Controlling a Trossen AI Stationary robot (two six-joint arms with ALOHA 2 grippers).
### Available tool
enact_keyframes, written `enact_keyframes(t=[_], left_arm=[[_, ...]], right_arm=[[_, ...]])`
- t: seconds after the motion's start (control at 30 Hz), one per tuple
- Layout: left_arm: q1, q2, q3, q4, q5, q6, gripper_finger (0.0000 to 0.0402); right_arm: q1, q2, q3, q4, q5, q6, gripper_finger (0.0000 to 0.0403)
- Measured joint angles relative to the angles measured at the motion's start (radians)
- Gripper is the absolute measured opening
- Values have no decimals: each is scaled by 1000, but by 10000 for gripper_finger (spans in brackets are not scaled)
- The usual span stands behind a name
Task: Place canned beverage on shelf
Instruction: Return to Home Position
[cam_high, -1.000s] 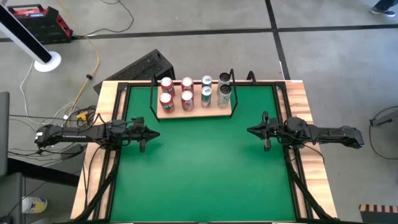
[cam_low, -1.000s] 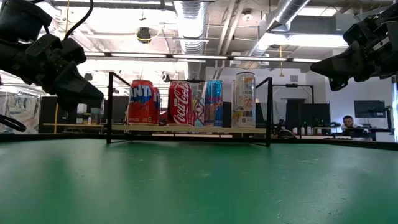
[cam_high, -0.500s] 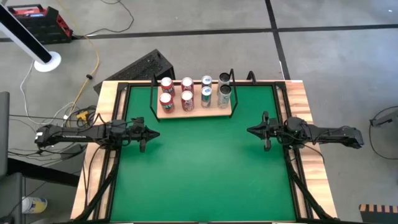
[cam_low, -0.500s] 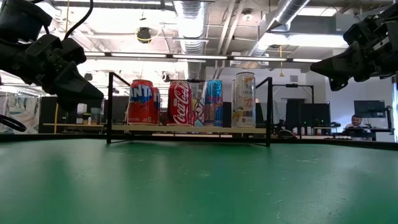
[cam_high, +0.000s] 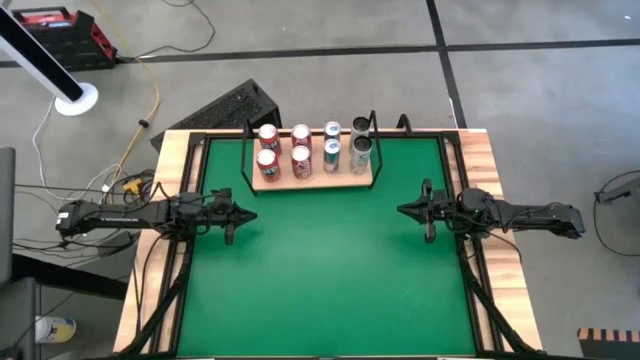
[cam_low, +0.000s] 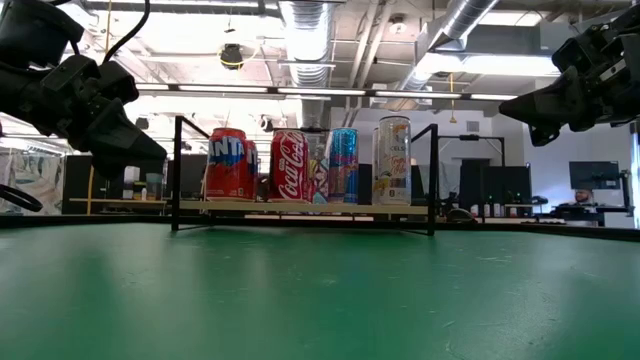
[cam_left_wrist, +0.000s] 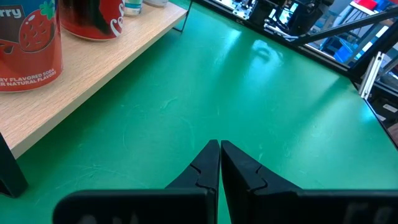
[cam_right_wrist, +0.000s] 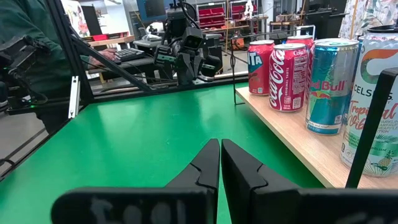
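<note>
The shelf (cam_high: 311, 180), a light-wood board in a black rod frame, stands on the green table near its far edge. Several cans stand upright on it in two rows: red ones (cam_high: 267, 160) at the left, a blue-and-silver one (cam_low: 343, 165) and a tall pale one (cam_low: 392, 160) toward the right. My left gripper (cam_high: 250, 215) hovers shut over the table's left side, short of the shelf's near left corner. My right gripper (cam_high: 403, 210) hovers shut over the right side. Both point inward at each other, with nothing between their fingers (cam_left_wrist: 219, 163) (cam_right_wrist: 220, 160).
Open green surface (cam_high: 320, 270) spans between the arms and toward the near edge. Black rails (cam_high: 190, 170) run along the table's left and right wooden sides. A person in a dark green sleeve (cam_right_wrist: 25, 25) is beyond the table in the right wrist view.
</note>
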Motion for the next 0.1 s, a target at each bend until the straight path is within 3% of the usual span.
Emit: enact_keyframes(t=[0.1], left_arm=[[0, 0, 0, 0, 0, 0, 0]], right_arm=[[0, 0, 0, 0, 0, 0, 43]])
